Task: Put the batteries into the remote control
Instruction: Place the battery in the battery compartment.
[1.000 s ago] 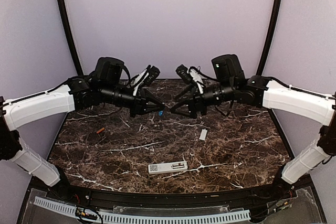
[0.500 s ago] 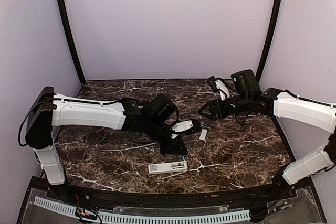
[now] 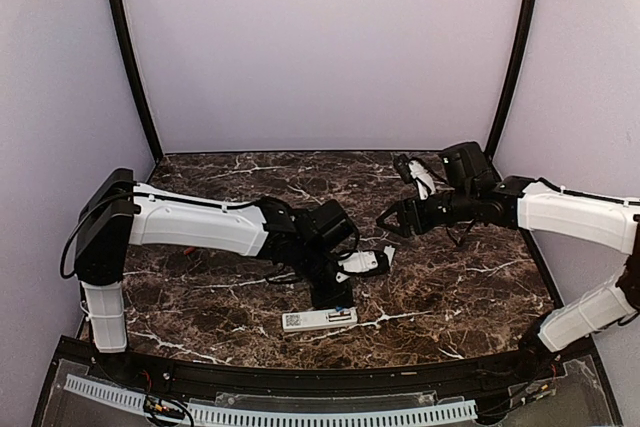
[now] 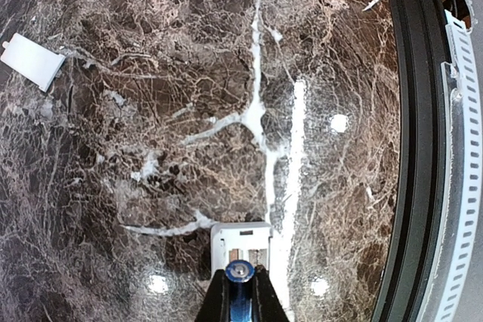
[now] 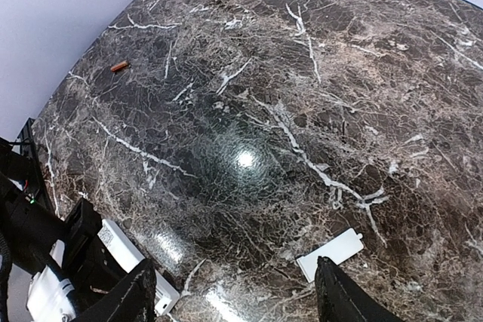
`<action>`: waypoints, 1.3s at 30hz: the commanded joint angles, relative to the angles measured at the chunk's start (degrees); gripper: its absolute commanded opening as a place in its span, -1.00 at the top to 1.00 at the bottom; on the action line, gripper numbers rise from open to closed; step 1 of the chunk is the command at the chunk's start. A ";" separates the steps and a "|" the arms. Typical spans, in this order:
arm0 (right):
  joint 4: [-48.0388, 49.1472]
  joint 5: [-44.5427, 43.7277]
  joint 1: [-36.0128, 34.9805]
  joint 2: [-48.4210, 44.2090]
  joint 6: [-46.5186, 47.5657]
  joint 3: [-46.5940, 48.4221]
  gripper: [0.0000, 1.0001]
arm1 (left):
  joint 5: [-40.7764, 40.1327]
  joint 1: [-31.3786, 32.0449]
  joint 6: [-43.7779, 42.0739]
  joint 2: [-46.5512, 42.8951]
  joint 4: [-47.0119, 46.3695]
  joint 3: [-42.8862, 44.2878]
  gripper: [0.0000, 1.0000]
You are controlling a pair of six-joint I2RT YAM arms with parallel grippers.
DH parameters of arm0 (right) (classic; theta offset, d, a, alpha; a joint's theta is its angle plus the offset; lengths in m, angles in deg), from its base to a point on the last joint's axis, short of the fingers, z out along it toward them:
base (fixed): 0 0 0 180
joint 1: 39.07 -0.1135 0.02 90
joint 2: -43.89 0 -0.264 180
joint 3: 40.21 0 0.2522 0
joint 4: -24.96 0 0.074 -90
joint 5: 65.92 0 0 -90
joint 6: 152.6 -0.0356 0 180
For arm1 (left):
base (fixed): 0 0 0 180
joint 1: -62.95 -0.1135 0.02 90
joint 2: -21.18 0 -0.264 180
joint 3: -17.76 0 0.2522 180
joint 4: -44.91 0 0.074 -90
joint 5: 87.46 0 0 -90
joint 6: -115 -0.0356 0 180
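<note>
The remote control (image 3: 320, 319) lies back up at six o'clock on the surface, close to the near edge. It is a slim white plastic bar with a label at its nine o'clock end and the open battery recess toward three.

My left jaws (image 3: 338, 299) are clamped on the blue battery (image 4: 240, 271), a small glossy cylinder whose round metal end faces my wrist camera. They hang right over the recess; whether the battery touches it I cannot tell. I judge this to be the first insertion, with the battery in hand and not yet seated. The next move calls for lining the cylinder with the length of the bay, pressing it home, then letting go.

The orange battery (image 5: 119, 66) lies well apart, toward ten o'clock. The cover piece (image 5: 330, 254), flat, pale and tabbed, rests at two o'clock from the remote. My right jaws (image 3: 388, 219) stand apart at one o'clock, holding nothing.

The surface (image 3: 470, 277) is dark, polished, white-veined marble that throws glare.
</note>
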 commanded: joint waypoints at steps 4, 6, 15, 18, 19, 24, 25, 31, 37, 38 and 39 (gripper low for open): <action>2.67 2.17 0.42 3.40 1.06 0.24 -0.38 | -0.58 0.58 -1.36 1.03 2.04 1.27 1.00; 2.45 2.50 0.42 3.84 1.25 0.37 -0.38 | 0.18 0.57 -1.21 1.30 2.27 1.28 1.00; 3.91 3.96 0.46 4.68 0.70 -0.24 -0.38 | -0.15 0.57 -1.27 1.95 4.47 1.52 1.00; 3.94 3.97 0.42 4.87 0.67 -0.56 -0.38 | 0.32 0.57 -0.79 1.97 5.16 2.12 1.00; 3.94 3.95 0.46 4.94 0.70 -0.71 -0.38 | 0.52 0.57 -0.53 1.97 5.33 2.28 1.00; 4.11 3.98 0.51 5.59 1.22 -0.86 -0.38 | -0.56 0.57 -0.55 1.97 6.04 2.28 1.00; 4.16 4.07 0.50 5.74 1.31 -0.73 -0.38 | -0.44 0.57 -0.52 1.97 5.95 2.31 1.00; 3.96 5.10 0.94 7.60 2.44 0.33 -0.38 | 2.48 0.57 1.04 1.94 4.53 4.16 1.00; 4.67 6.73 1.70 9.08 2.99 1.07 -0.39 | 2.65 0.48 0.71 2.91 4.98 3.79 1.00; 4.65 7.01 1.82 9.48 3.19 1.22 -0.39 | 2.66 0.44 0.66 3.01 5.07 3.71 1.00; 4.52 7.32 1.89 9.71 3.39 1.39 -0.39 | 2.67 0.40 0.61 3.22 5.09 3.64 1.00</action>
